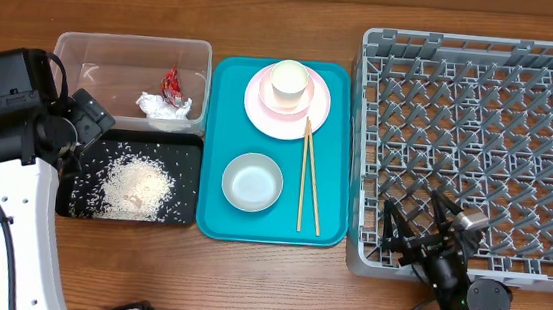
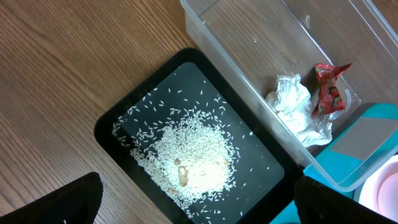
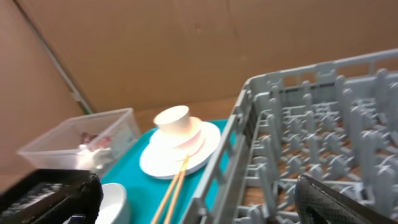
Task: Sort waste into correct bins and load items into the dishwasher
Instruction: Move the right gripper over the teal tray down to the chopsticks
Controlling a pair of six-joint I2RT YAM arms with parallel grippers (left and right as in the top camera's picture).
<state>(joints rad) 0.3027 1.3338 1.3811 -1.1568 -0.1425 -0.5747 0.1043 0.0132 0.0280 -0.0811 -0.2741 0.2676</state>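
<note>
The red wrapper (image 1: 171,83) and white tissue (image 1: 164,106) lie in the clear tub (image 1: 131,49); both also show in the left wrist view, wrapper (image 2: 328,91), tissue (image 2: 293,106). Rice (image 1: 136,183) is piled in the black tray (image 1: 189,143), also in the left wrist view (image 2: 189,155). The teal tray (image 1: 332,155) holds the pink plate (image 1: 316,111) with the white cup (image 1: 289,82) on it, a white bowl (image 1: 252,181) and the chopsticks (image 1: 309,176). The grey rack (image 1: 478,143) stands at right. My left gripper (image 1: 83,133) is open above the black tray's left end. My right gripper (image 1: 421,223) is open over the rack's near left corner.
The teal tray lies between the bins and the rack. In the right wrist view the rack's left wall (image 3: 249,124) stands close, with the plate (image 3: 180,152), the cup (image 3: 174,121) and the chopsticks (image 3: 174,183) beyond it. Bare wooden table lies along the front.
</note>
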